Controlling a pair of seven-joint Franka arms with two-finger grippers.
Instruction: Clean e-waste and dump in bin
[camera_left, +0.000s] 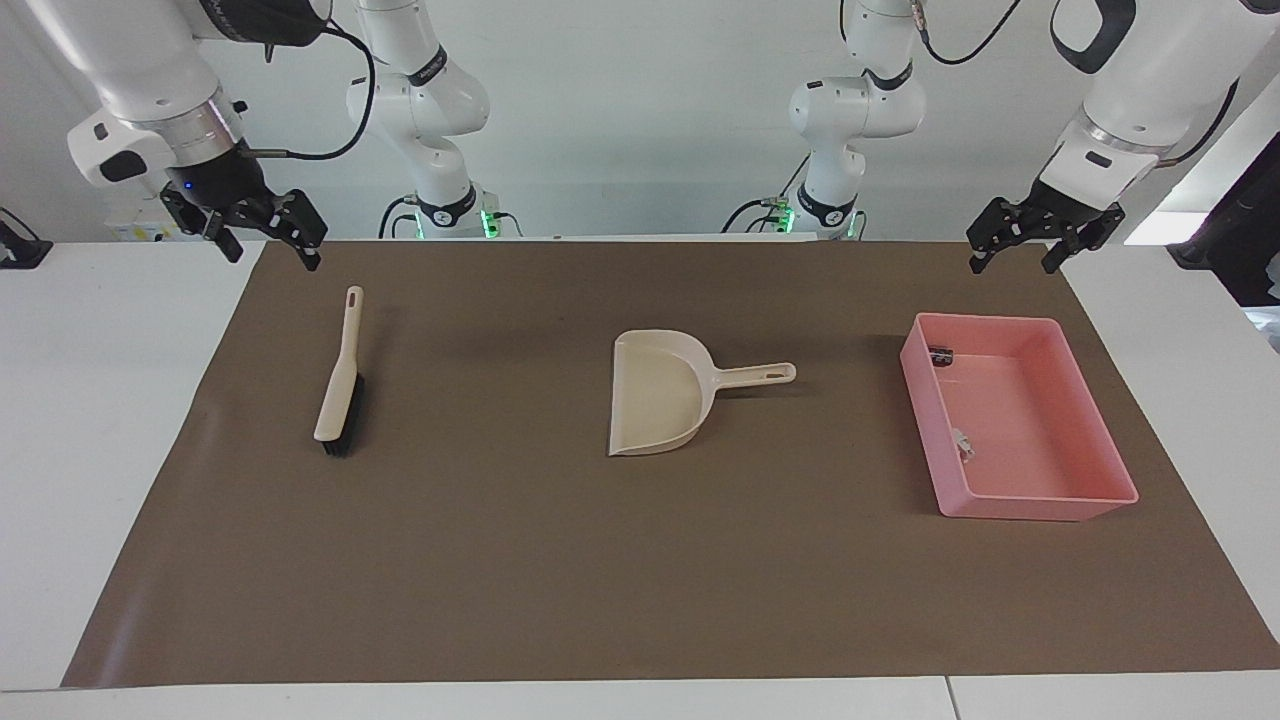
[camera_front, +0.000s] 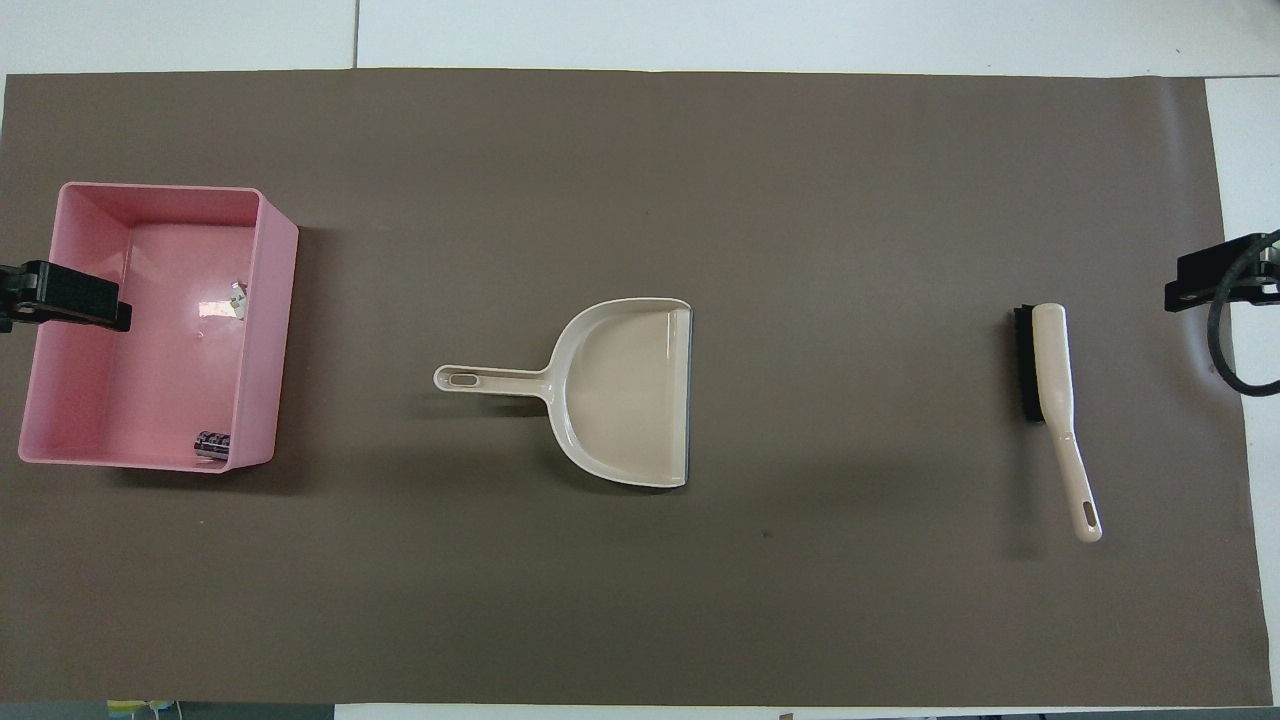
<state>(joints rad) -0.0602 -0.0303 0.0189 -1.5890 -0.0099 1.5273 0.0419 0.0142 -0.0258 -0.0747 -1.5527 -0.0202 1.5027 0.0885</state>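
The pink bin lies on the brown mat at the left arm's end; it also shows in the overhead view. Both e-waste parts lie in it: the dark chip in the corner nearest the robots, also seen from overhead, and the white-grey block by the wall that faces the dustpan, also seen from overhead. My left gripper is open and empty, raised over the mat's edge near the bin. My right gripper is open and empty, raised near the brush handle's end.
A beige dustpan lies mid-mat, its handle toward the bin. A beige black-bristled brush lies toward the right arm's end. The brown mat covers most of the white table.
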